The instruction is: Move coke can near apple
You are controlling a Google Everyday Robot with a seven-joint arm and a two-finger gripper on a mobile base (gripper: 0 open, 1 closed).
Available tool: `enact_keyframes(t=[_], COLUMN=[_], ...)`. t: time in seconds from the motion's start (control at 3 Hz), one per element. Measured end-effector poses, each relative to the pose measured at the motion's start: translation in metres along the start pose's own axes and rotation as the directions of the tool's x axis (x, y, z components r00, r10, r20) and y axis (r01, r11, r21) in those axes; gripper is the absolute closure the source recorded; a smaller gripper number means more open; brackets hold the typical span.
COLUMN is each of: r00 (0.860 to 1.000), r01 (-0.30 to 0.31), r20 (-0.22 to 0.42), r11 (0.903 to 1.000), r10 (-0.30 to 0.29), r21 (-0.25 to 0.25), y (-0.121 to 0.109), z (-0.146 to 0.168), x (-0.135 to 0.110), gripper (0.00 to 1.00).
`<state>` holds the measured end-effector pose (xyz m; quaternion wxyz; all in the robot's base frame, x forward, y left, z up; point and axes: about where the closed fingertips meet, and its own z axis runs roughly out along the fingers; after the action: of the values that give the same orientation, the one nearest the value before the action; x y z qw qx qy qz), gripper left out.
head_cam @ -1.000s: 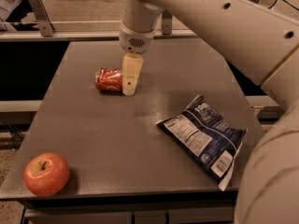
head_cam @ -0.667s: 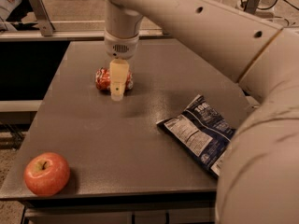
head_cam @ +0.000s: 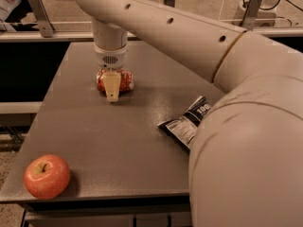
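The coke can [head_cam: 124, 80] lies on its side on the grey table [head_cam: 123, 141], in the far left part of it. It is red with wrinkly sides. My gripper [head_cam: 112, 86] hangs straight down from the arm [head_cam: 161, 22] and sits right at the can, covering its middle from the front. The apple [head_cam: 47, 176] is red-orange with a short dark stem and stands at the table's near left corner, well apart from the can and the gripper.
A dark blue snack bag [head_cam: 187, 122] lies at the right of the table, partly hidden by my arm's large near segment [head_cam: 246, 164]. The table's front edge runs just below the apple. Metal rails and brackets [head_cam: 40, 13] stand behind the table.
My gripper has moved left from beside the can's right end to its middle and now sits directly over it. The can, apple and bag have stayed in place.
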<state>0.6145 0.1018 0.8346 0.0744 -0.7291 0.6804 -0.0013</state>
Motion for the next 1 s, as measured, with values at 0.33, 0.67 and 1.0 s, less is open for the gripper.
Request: enact_keyframes(t=[0.33, 0.67, 1.0], r00=[1.0, 0.998, 0.986], r01=[-0.008, 0.023, 0.12], r20=[-0.008, 0.063, 0.125], r11=[0.9999, 0.9985, 0.992], r10=[0.008, -0.02, -0.114], r21=[-0.011, -0.049, -0.04], y=[-0.003, -0.003, 0.006], z=[0.004, -0.015, -0.055], x=[0.005, 0.021, 0.033], gripper=[0.64, 0.88, 1.0])
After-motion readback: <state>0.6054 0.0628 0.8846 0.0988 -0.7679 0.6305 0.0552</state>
